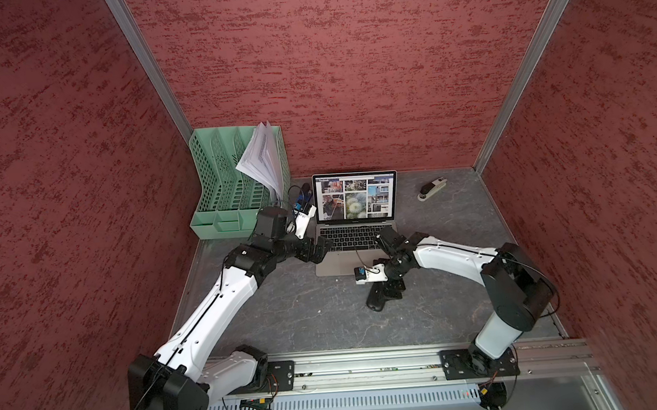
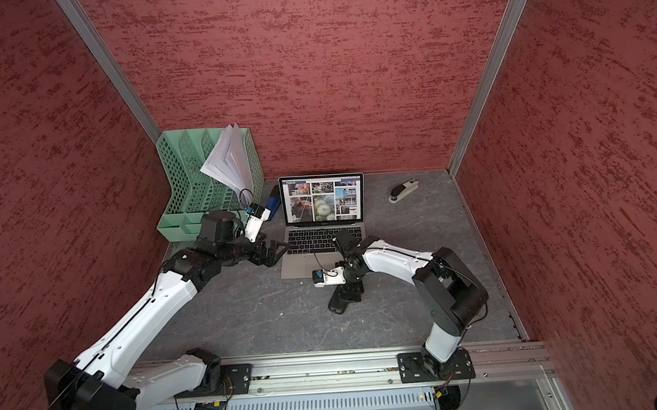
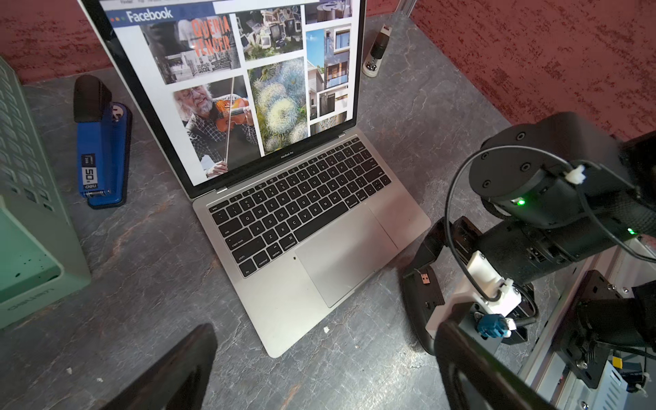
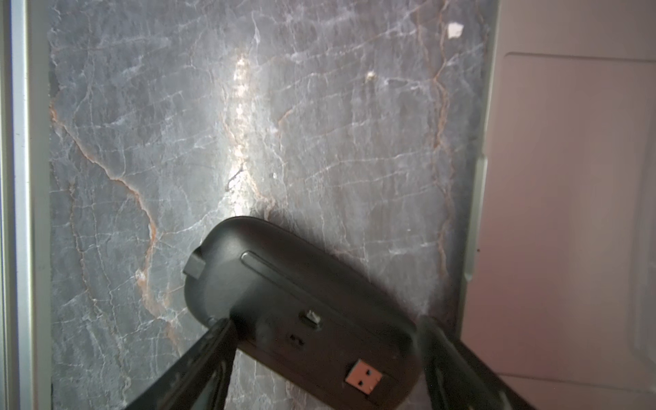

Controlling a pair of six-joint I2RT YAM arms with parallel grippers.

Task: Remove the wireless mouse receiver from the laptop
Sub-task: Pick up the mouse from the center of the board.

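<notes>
The laptop (image 1: 335,267) (image 2: 296,269) (image 3: 284,301) stands open at the back of the table, its screen showing a photo collage. A black mouse (image 1: 376,302) (image 2: 337,307) (image 4: 284,284) lies upside down just off the laptop's front right corner. The wireless mouse receiver (image 4: 364,380) (image 3: 426,278) sits on the mouse's upturned underside, its coppery plug end showing. My right gripper (image 1: 389,287) (image 4: 324,326) is open, its jaws straddling the mouse close to both sides. My left gripper (image 1: 322,250) (image 3: 326,324) hangs wide open and holds nothing, by the laptop's left edge.
A green file rack (image 1: 222,181) holding papers fills the back left corner. Between it and the laptop lies a blue stapler (image 3: 103,152). Another stapler (image 1: 432,188) lies at the back right. Red walls close three sides, and an aluminium rail (image 1: 370,369) runs along the front.
</notes>
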